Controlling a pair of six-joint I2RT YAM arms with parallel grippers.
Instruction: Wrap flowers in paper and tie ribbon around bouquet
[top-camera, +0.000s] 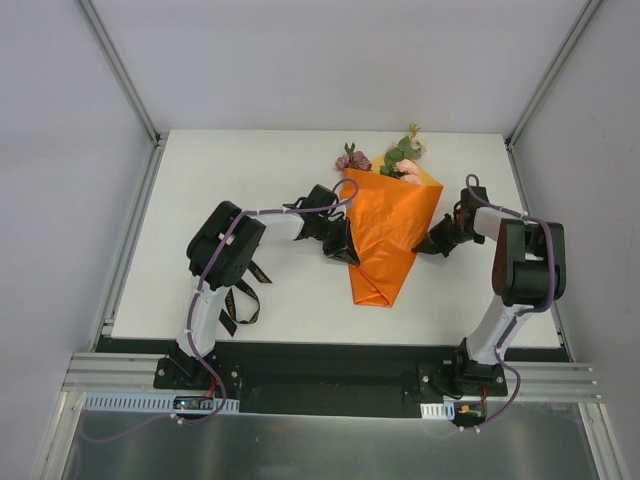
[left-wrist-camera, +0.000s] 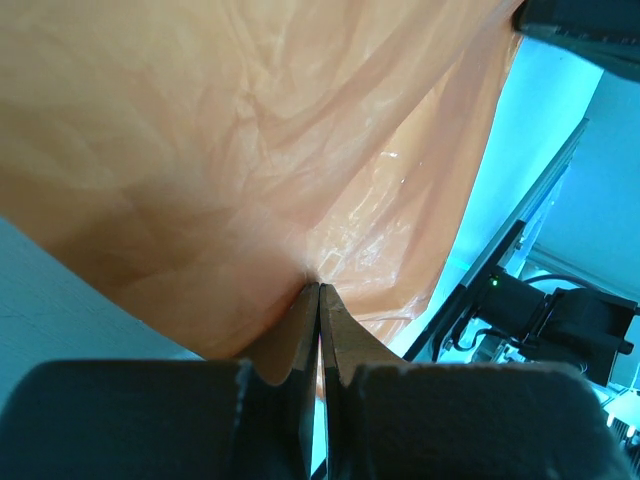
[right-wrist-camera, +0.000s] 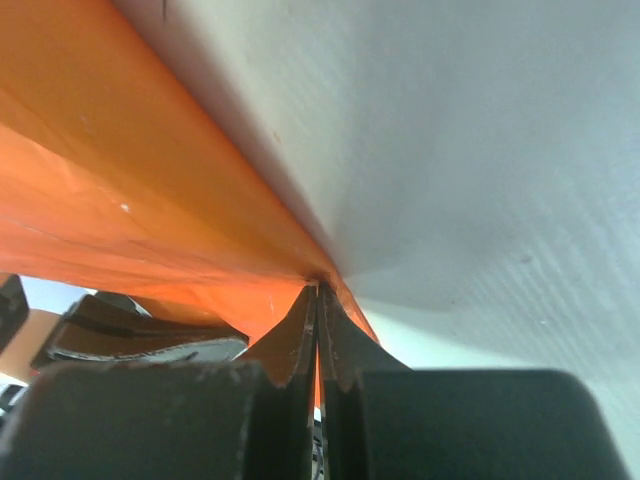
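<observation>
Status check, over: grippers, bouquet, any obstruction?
Left gripper, right gripper both shut on paper. Flowers wrapped; ribbon loose on table, untied. Nothing in the way.

One bouquet (top-camera: 385, 235), one ribbon (top-camera: 228, 315), one table (top-camera: 250, 170), and two arms: left arm (top-camera: 225, 250), right arm (top-camera: 525, 265).

A white table (top-camera: 250, 170) filled the centre of the overhead view, evenly lit, with only soft shadows. Plain pale grey wall panels (top-camera: 330, 60) enclosed it at 9, 12 and 3 o'clock, joined by slanting aluminium posts (top-camera: 120, 70). At 6 o'clock ran a black strip (top-camera: 330, 352), an aluminium rail (top-camera: 110, 378) and a dull metal sheet (top-camera: 320, 445).
</observation>
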